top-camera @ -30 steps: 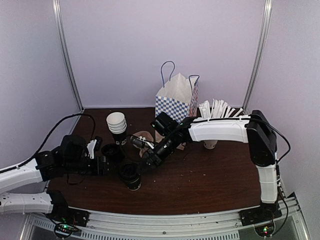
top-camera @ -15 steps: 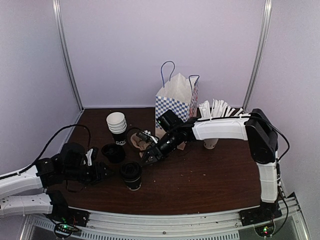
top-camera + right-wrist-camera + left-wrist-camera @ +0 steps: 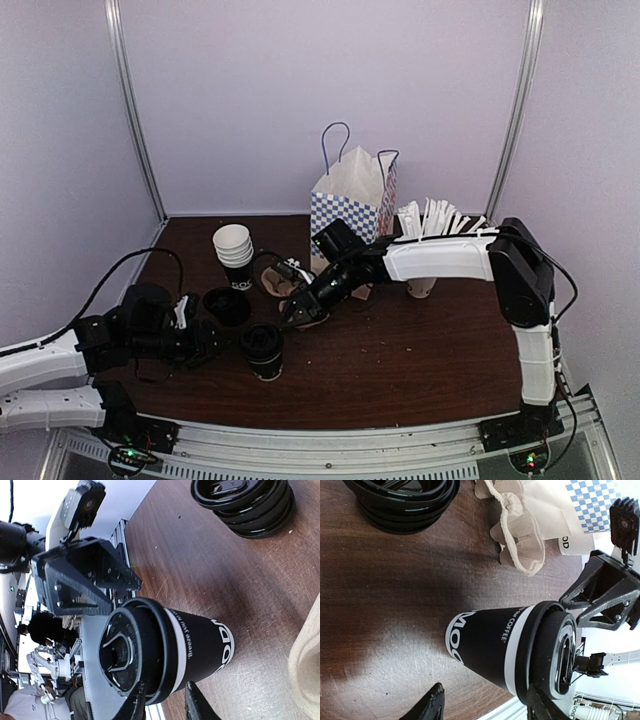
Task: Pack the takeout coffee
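Observation:
The takeout coffee (image 3: 262, 350), a short black cup with pale print and a black lid, stands upright near the table's front left. It fills the left wrist view (image 3: 505, 645) and the right wrist view (image 3: 170, 650). My left gripper (image 3: 210, 343) is just left of it, open; its fingertips (image 3: 434, 705) stop just short of the cup. My right gripper (image 3: 295, 315) hovers just behind and right of the lid, jaws narrowed but apart, nothing between them (image 3: 165, 707). The checkered bag (image 3: 352, 200) stands open at the back.
A stack of black lids (image 3: 226, 305) lies behind the left gripper. Lidless black cups (image 3: 234, 255) stand behind that. A crumpled brown cardboard piece (image 3: 285, 280) lies under the right arm. A white cup of white sticks (image 3: 425, 250) stands right of the bag.
The right gripper has drawn back toward the bag while its jaws narrowed. The left gripper has barely moved. The cup stays put.

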Robot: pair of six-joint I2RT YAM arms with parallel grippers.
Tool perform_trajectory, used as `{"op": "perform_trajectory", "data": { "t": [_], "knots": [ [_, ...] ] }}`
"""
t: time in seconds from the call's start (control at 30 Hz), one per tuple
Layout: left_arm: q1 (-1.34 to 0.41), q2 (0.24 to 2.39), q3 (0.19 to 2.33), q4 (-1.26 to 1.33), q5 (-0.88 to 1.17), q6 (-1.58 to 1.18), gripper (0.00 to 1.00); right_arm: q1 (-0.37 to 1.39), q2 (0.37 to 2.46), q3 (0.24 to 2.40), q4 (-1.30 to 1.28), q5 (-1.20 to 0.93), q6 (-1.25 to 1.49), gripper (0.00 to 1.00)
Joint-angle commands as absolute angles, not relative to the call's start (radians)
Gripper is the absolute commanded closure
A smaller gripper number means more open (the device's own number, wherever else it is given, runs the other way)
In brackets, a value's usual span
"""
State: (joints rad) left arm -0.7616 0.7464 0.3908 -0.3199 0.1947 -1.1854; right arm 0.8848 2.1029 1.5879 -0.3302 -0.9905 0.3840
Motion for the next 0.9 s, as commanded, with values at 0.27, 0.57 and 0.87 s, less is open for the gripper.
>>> {"op": "perform_trajectory", "data": {
  "t": [0.27, 0.57, 0.87],
  "knots": [
    [-0.779, 0.821, 0.380, -0.214, 0.217, -1.203, 0.43, 0.884, 2.131, 1.563, -0.273, -1.008, 0.436, 0.74],
    [-0.781, 0.887, 0.358, -0.244, 0.232, -1.209, 0.46, 0.882, 2.116, 1.515, -0.322, -1.022, 0.402, 0.73],
    [-0.781, 0.905, 0.239, -0.206, 0.250, -1.227, 0.67, 0.889, 2.116, 1.412, -0.270, -1.078, 0.423, 0.72]
  ]
}}
